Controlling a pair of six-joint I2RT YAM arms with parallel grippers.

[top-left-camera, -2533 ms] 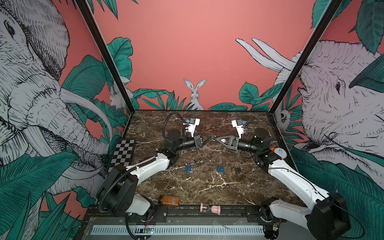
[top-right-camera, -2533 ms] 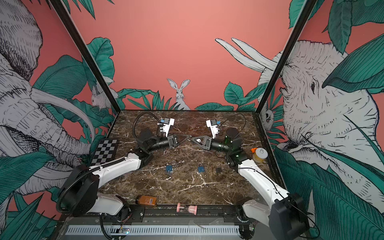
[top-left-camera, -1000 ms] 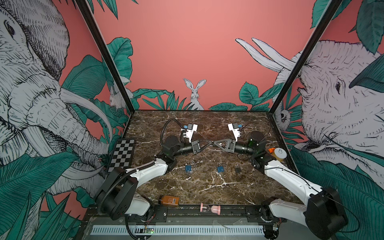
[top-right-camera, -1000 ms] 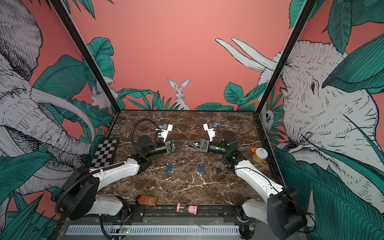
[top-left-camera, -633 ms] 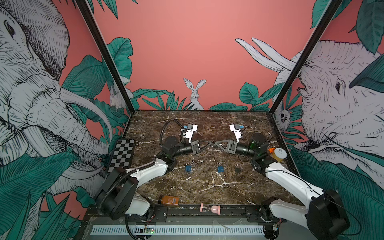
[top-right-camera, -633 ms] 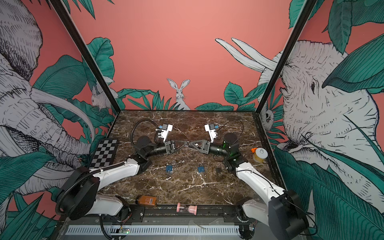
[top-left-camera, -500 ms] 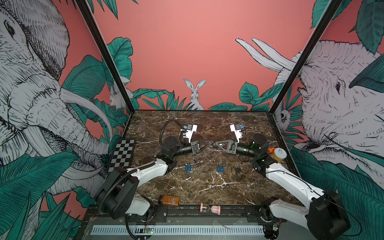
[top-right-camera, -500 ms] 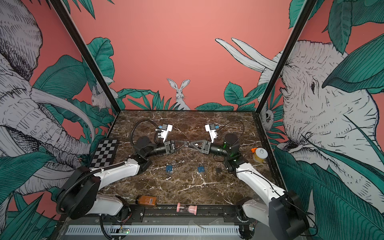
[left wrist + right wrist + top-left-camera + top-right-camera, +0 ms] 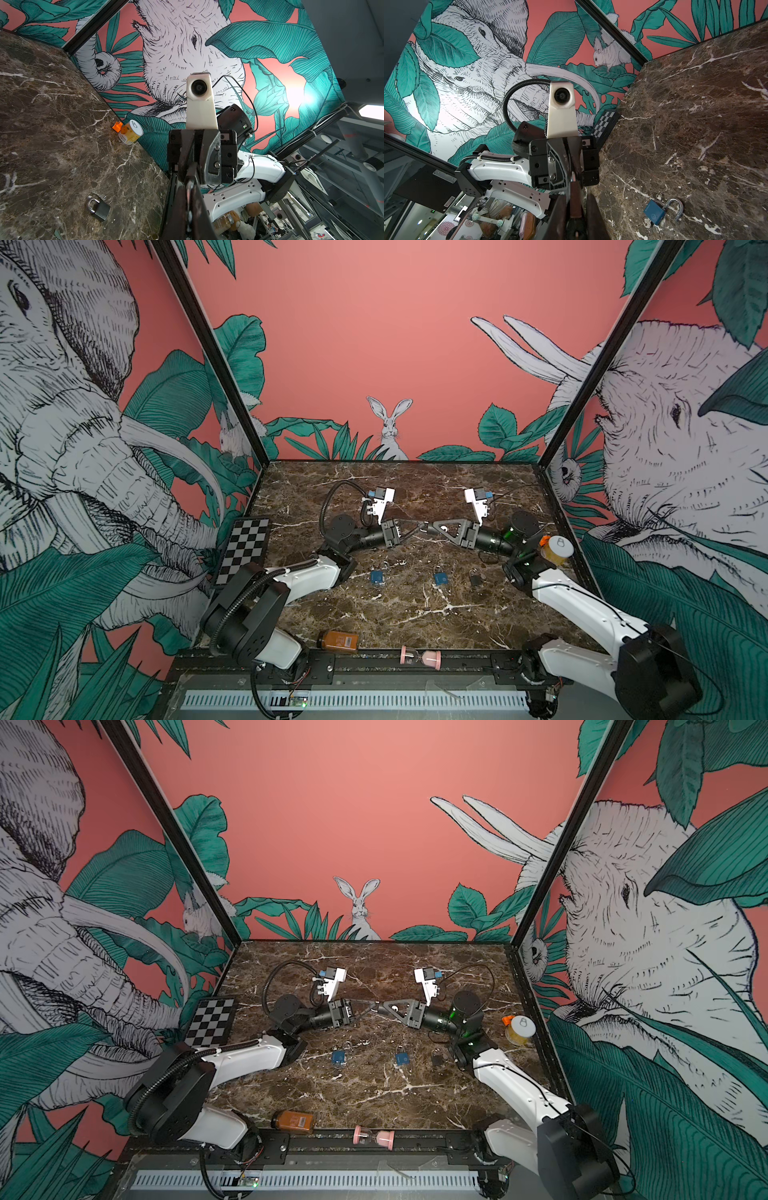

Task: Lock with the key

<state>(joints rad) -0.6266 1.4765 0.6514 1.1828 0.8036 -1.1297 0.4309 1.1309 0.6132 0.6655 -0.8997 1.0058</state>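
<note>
1. Three small padlocks lie in a row on the dark marbled surface (image 9: 415, 614), a little nearer than its middle. There is a left blue padlock (image 9: 377, 577), a middle blue padlock (image 9: 440, 579) and, to the right, a dark grey padlock (image 9: 476, 578).
2. The right wrist view shows one blue padlock (image 9: 654, 213) lying flat. Its silver shackle is swung open and a silver key (image 9: 646, 224) sits at its base. I cannot tell which of the two blue ones it is.
3. In the left wrist view the dark grey padlock (image 9: 97, 208) has its shackle closed. A ring of small keys (image 9: 102, 195) lies just beside it.
4. Both arms reach level toward the middle, raised off the surface and farther back than the row. The left gripper (image 9: 417, 524) and right gripper (image 9: 424, 526) meet tip to tip, apart from all three padlocks.
5. The left jaws are pressed together. The right jaws are drawn close, but I cannot tell whether they are fully closed. A silvery piece (image 9: 190, 184) shows where the tips meet; it is too small to name, and I cannot tell which jaws hold it.
6. Also here, one of each:
   - an amber bottle (image 9: 338, 641) on its side at the near edge
   - a pink hourglass (image 9: 420, 657) lying on the near rail
   - a yellow can (image 9: 557, 549) at the right edge
   - an orange piece (image 9: 543, 540) beside the can
   - a checkerboard card (image 9: 245, 549) at the left
</note>
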